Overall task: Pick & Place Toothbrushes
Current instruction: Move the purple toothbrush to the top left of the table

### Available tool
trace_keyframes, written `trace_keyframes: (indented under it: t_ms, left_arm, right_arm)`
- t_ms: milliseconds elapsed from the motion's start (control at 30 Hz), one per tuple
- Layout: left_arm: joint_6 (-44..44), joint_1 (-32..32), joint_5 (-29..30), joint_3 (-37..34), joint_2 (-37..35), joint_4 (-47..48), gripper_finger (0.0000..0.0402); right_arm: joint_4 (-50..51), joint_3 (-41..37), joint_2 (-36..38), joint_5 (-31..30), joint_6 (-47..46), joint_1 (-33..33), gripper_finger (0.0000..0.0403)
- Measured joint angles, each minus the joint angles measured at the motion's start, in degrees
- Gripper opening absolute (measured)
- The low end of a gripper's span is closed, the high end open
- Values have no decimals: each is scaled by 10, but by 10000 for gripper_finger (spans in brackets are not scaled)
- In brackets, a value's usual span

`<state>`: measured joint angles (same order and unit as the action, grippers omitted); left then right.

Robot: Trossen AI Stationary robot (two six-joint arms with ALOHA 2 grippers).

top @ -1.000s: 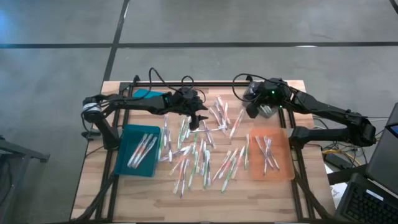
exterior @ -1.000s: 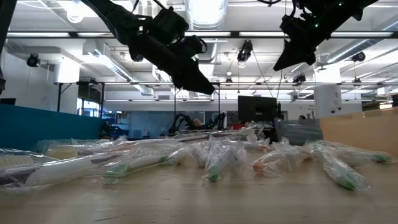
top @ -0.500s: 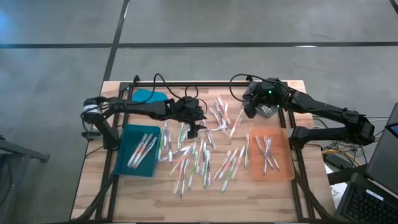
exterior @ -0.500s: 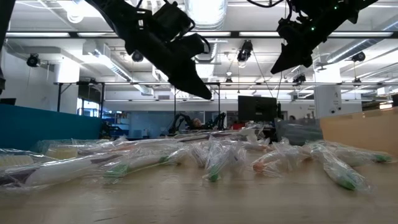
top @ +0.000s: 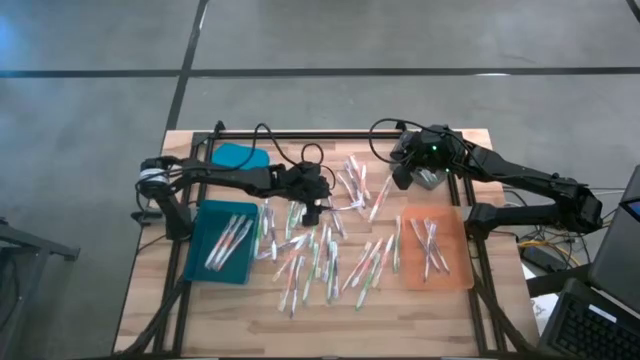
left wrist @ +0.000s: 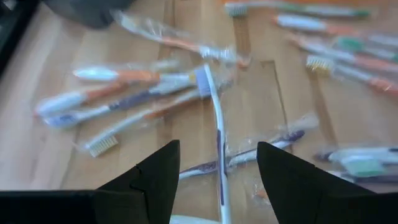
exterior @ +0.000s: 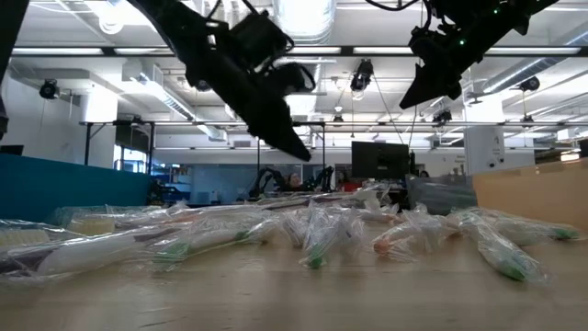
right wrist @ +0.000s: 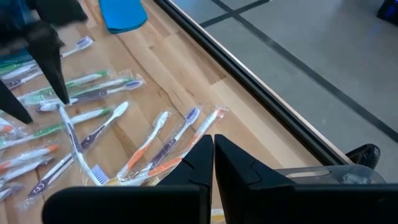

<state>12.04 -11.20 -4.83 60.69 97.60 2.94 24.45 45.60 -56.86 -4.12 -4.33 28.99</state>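
Two trays: one teal (top: 200, 262), one orange (top: 452, 272). Dozens of toothbrushes (top: 320, 255). One blue cloth (top: 240, 156). Two robot arms.

Closed right hand (right wrist: 212, 163) above wrapped toothbrushes (right wrist: 93, 134), wooden table (right wrist: 186, 74), blue cloth (right wrist: 122, 12)

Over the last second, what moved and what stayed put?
The left tool, open and empty, came down over the toothbrushes in the middle of the table. The right tool shifted slightly and stays shut above the far side. Both trays unchanged.
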Motion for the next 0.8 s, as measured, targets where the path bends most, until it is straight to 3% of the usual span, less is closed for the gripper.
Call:
trace_keyframes:
  t_ms: [800]
  left_arm:
    - [0, 1, -6, 2, 93, -26, 218]
  right_arm:
    - [0, -1, 0, 0, 5, 0, 11]
